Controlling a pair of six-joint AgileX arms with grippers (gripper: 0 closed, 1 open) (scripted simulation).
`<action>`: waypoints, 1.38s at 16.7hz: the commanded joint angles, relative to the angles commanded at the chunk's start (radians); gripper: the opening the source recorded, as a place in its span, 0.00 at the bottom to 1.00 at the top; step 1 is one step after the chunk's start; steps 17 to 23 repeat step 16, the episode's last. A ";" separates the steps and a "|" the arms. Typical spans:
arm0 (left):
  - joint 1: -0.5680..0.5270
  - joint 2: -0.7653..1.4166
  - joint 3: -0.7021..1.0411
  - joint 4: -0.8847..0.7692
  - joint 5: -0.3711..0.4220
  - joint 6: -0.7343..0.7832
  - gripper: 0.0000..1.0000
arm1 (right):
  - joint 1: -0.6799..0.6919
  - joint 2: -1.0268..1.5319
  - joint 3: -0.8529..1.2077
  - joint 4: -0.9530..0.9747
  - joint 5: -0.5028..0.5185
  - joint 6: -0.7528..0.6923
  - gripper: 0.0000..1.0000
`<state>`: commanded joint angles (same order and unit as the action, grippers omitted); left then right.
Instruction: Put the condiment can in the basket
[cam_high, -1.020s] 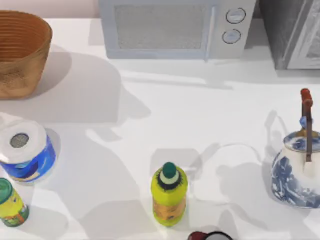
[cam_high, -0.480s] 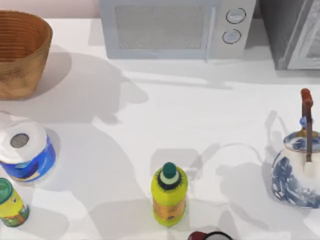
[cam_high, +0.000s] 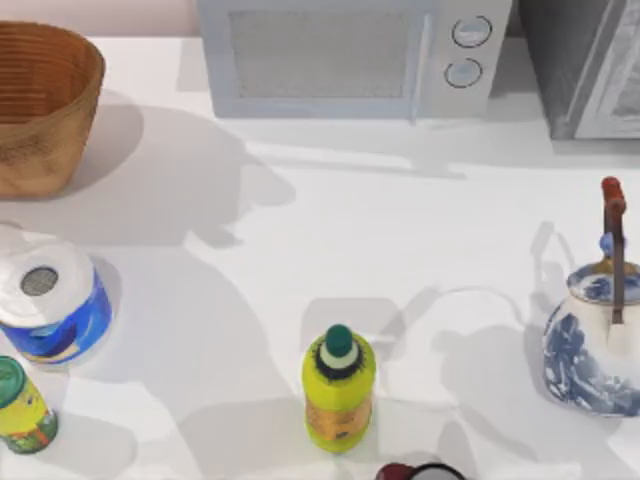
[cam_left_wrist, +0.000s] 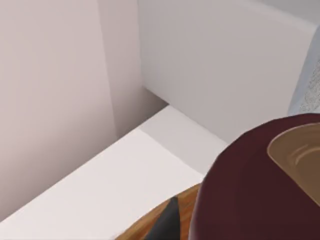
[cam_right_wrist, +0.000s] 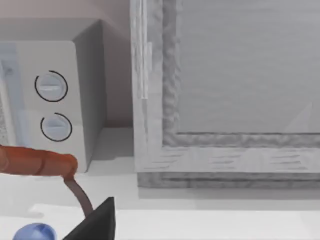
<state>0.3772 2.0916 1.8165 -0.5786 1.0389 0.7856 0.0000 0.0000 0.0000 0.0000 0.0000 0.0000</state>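
Close against the left tool's finger (cam_left_wrist: 167, 225), the condiment can (cam_left_wrist: 260, 185), seemingly clamped.

Bright even light; soft grey shadows across white table (cam_high: 300, 250), no glare

White bench (cam_high: 330, 230) seen from above, lit so that soft grey shadows fall across its surface. Along the far edge stands a pale microwave (cam_high: 350, 55) with a mesh door and two round dials (cam_high: 468, 50); to its right, a grey textured cabinet (cam_high: 585, 65) with a framed panel. Behind them rises a pinkish-beige wall (cam_left_wrist: 50, 95).
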 joint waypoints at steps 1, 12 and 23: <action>0.000 0.000 0.000 0.000 0.000 0.000 0.30 | 0.000 0.000 0.000 0.000 0.000 0.000 1.00; 0.000 0.000 0.000 0.000 0.000 0.000 1.00 | 0.000 0.000 0.000 0.000 0.000 0.000 1.00; 0.000 0.000 0.000 0.000 0.000 0.000 1.00 | 0.000 0.000 0.000 0.000 0.000 0.000 1.00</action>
